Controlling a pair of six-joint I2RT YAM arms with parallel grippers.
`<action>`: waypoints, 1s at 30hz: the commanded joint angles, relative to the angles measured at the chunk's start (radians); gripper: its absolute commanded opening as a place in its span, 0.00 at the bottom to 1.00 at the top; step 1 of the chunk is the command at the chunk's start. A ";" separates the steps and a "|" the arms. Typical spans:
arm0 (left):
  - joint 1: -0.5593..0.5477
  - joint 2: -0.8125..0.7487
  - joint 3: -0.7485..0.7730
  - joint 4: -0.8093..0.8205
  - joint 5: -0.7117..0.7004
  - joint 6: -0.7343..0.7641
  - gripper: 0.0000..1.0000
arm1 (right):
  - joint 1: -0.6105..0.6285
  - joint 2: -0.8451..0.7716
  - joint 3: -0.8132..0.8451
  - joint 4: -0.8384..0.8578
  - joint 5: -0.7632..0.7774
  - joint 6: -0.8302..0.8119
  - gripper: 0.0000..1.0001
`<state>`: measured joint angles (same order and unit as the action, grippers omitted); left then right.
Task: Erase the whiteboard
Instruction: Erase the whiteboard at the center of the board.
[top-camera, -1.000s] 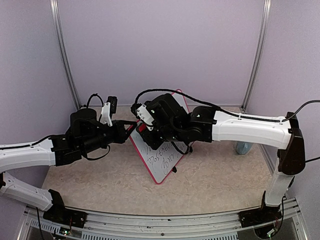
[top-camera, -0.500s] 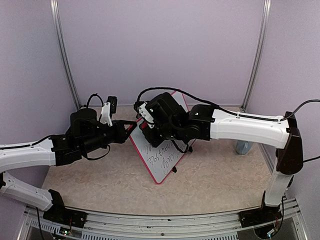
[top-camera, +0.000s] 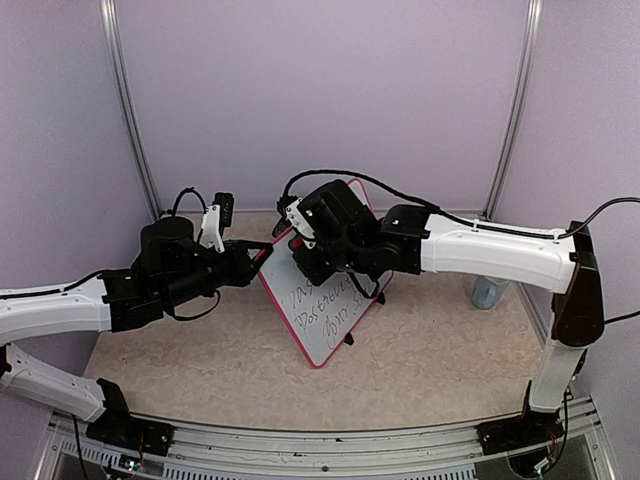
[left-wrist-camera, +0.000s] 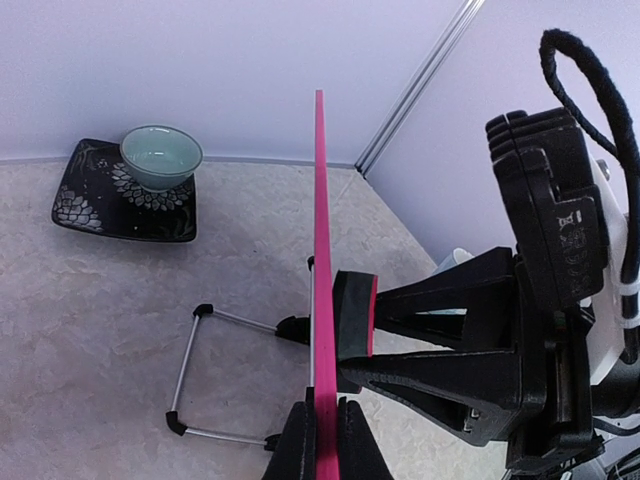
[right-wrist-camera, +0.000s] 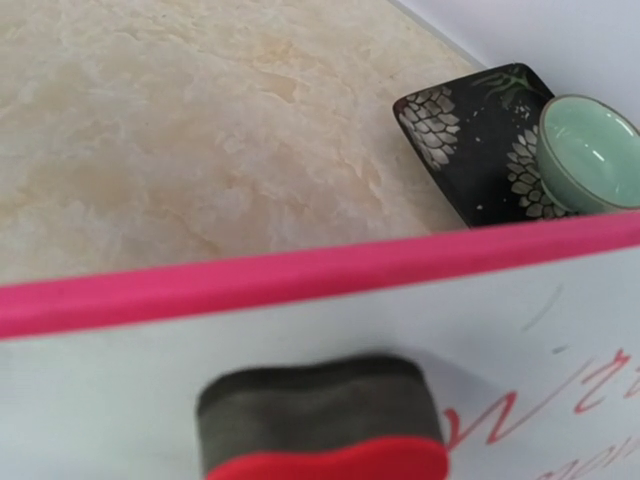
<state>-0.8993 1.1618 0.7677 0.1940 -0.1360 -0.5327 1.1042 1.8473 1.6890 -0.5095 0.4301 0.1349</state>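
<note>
The whiteboard (top-camera: 325, 325), white with a pink-red frame and dark handwriting, stands tilted on the table. My left gripper (top-camera: 262, 252) is shut on its left edge; the left wrist view shows the pink frame (left-wrist-camera: 319, 200) edge-on, clamped between my fingers (left-wrist-camera: 322, 418). My right gripper (top-camera: 300, 255) is shut on an eraser (left-wrist-camera: 353, 315) with a red back and dark felt. The felt presses on the board's face near its top edge. In the right wrist view the eraser (right-wrist-camera: 320, 415) sits just below the pink frame (right-wrist-camera: 300, 275), with red writing (right-wrist-camera: 600, 390) to its right.
A pale green bowl (left-wrist-camera: 161, 156) sits on a black patterned plate (left-wrist-camera: 95, 195) behind the board, also in the right wrist view (right-wrist-camera: 585, 150). The board's wire stand (left-wrist-camera: 190, 370) rests on the table. A pale blue object (top-camera: 487, 295) stands at the right wall.
My right gripper has slid the eraser up and away along the board toward its far top edge, uncovering more writing below it. The left arm has held still.
</note>
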 joint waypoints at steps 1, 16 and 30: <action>-0.046 0.009 -0.007 0.006 0.144 0.008 0.00 | 0.026 0.022 -0.040 0.145 -0.052 -0.033 0.29; -0.047 0.006 -0.013 0.011 0.150 0.007 0.00 | 0.074 -0.024 -0.067 0.203 -0.096 -0.033 0.29; -0.047 0.003 -0.011 0.007 0.154 0.008 0.00 | -0.030 0.036 -0.023 0.108 0.010 0.011 0.28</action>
<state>-0.8993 1.1614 0.7673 0.1932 -0.1371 -0.5323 1.1313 1.8343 1.6543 -0.4423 0.4332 0.1257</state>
